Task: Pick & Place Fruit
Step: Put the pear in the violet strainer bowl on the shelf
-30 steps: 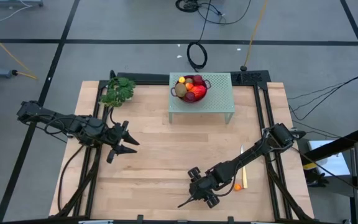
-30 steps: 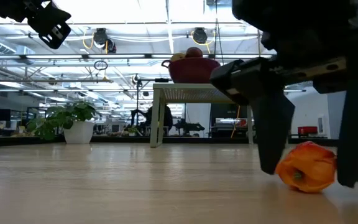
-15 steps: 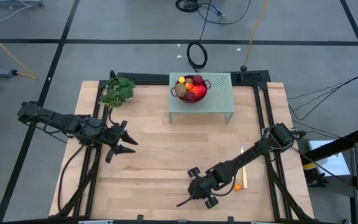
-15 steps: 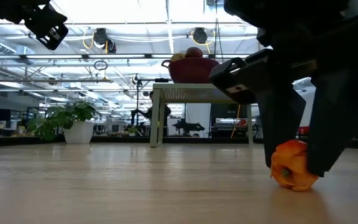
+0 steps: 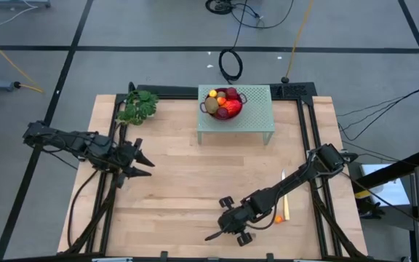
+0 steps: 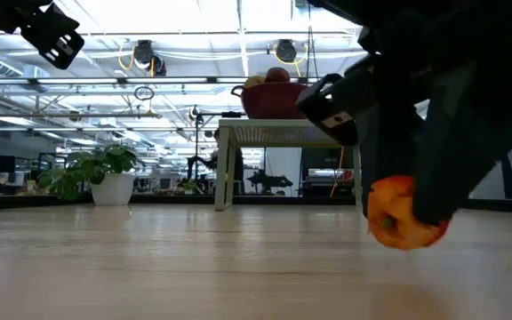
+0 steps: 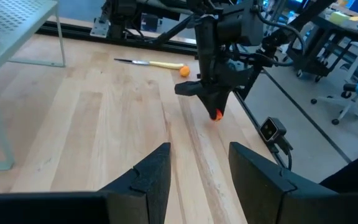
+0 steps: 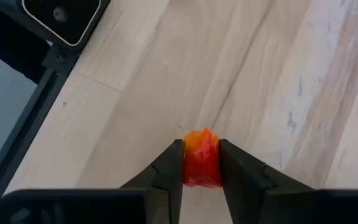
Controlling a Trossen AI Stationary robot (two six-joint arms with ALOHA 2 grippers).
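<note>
A small orange-red fruit [image 8: 201, 158] sits between the fingers of my right gripper [image 5: 224, 231], low over the table's near edge; it also shows in the low view [image 6: 403, 212] and the left wrist view [image 7: 217, 114]. A tiny orange fruit [image 5: 278, 218] lies on the table beside the yellow-handled knife [image 5: 284, 196]. More fruit fills a red bowl [image 5: 222, 103] that stands on a small green perforated table [image 5: 257, 120]. My left gripper [image 5: 133, 166] hangs open above the table's left part, holding nothing; its fingers [image 7: 160, 171] show apart. My right gripper pinches the orange-red fruit by its two opposite sides [image 8: 194, 163] between the two fingers. The fingers [image 6: 389, 151] come from above, pointing down with a slant. The fruit is lifted just clear of the wood, with its shadow beneath it.
A leafy green potted plant stands at the far left corner. The table's black frame rail [image 8: 36, 124] and a camera box [image 7: 271, 129] are close to the near edge. Bare wood lies between the two arms [image 5: 195, 175].
My right gripper's fingers stood on either side of the fruit on the table, then shut on it and raised it a little off the wood. My left gripper has drifted slightly toward the table's left edge, still open.
</note>
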